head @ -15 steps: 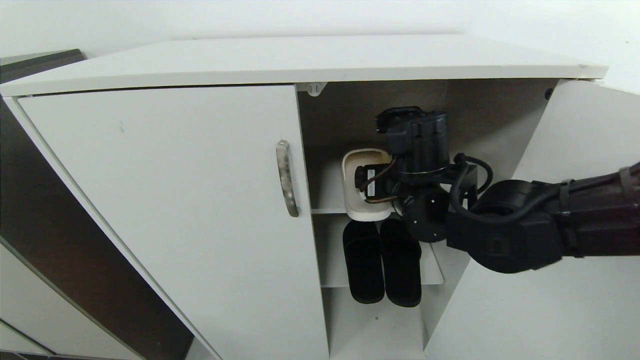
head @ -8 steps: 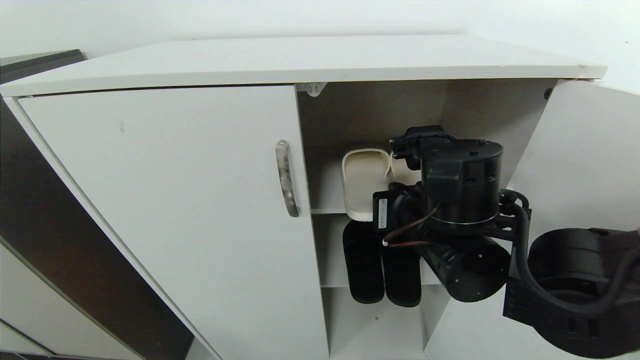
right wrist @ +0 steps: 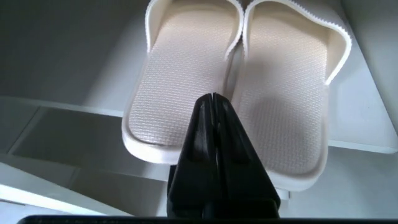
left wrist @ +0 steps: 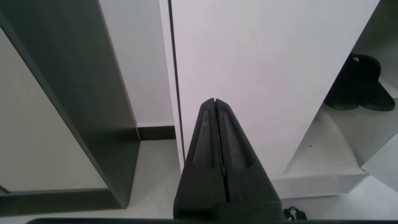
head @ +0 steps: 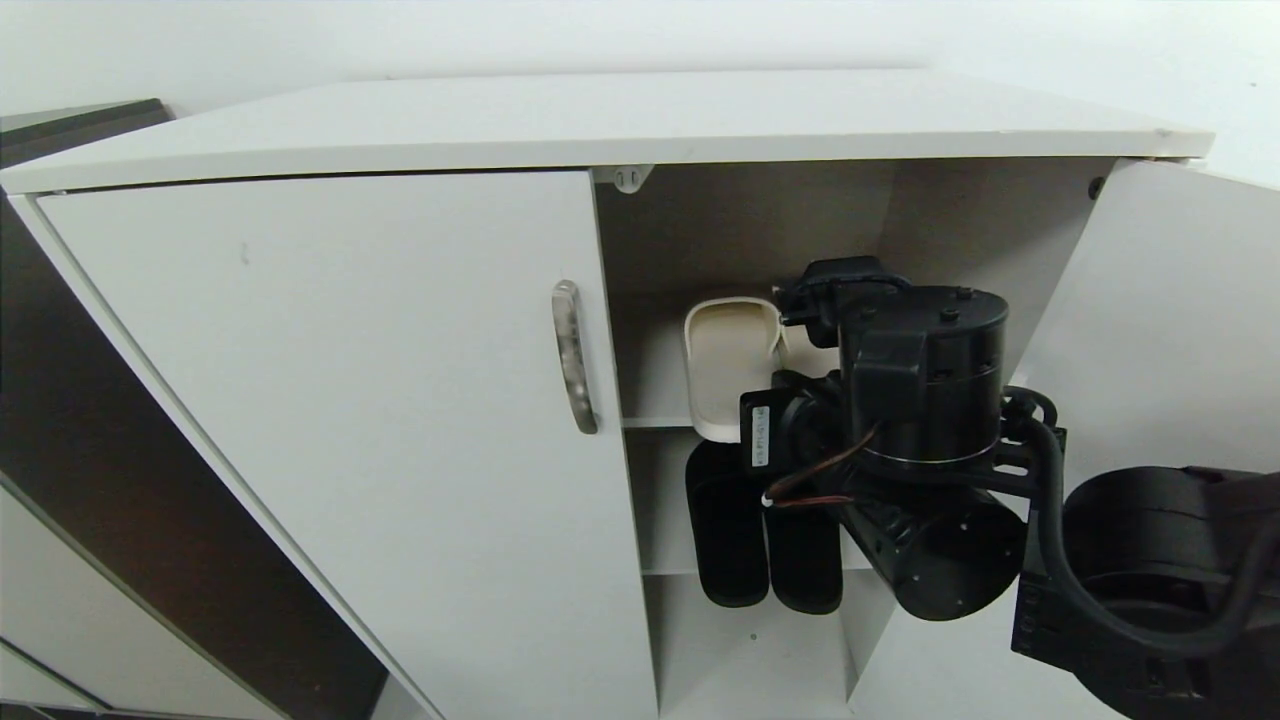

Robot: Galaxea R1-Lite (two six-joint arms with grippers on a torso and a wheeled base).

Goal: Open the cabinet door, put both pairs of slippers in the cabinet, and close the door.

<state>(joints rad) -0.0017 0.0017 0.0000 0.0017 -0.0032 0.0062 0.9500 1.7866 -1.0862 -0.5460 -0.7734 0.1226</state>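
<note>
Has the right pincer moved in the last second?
Yes. The right pincer has backed out, away from the white slippers, ending lower and farther right of the door handle in the head view.

White slippers (head: 730, 360): one nearly hidden behind right arm (head: 925, 400); black slippers (head: 728, 520) partly hidden; open door (head: 1170, 330) cut by picture edge.

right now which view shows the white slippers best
The right wrist view: both white slippers side by side on the shelf. In the head view the right arm covers one; the left wrist view faces the door and black slippers.
</note>
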